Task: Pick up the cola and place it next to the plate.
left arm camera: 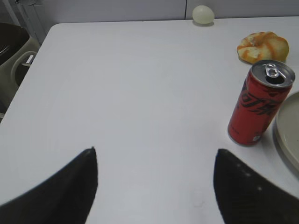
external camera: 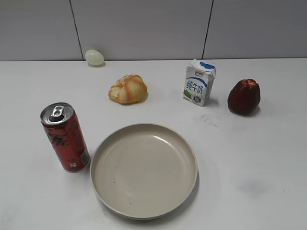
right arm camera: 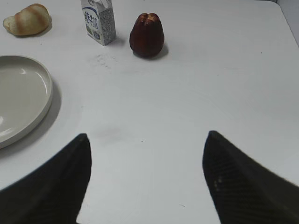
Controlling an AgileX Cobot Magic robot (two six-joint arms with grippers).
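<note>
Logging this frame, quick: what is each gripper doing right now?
Left gripper: open, holding nothing; the cola stands apart from it, beside the plate.
Right gripper: open, holding nothing.

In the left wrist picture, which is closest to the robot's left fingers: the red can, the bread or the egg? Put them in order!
1. The cola, on the right, beside the plate.
2. The bread roll, farther back on the right.
3. The egg, at the table's far edge.
</note>
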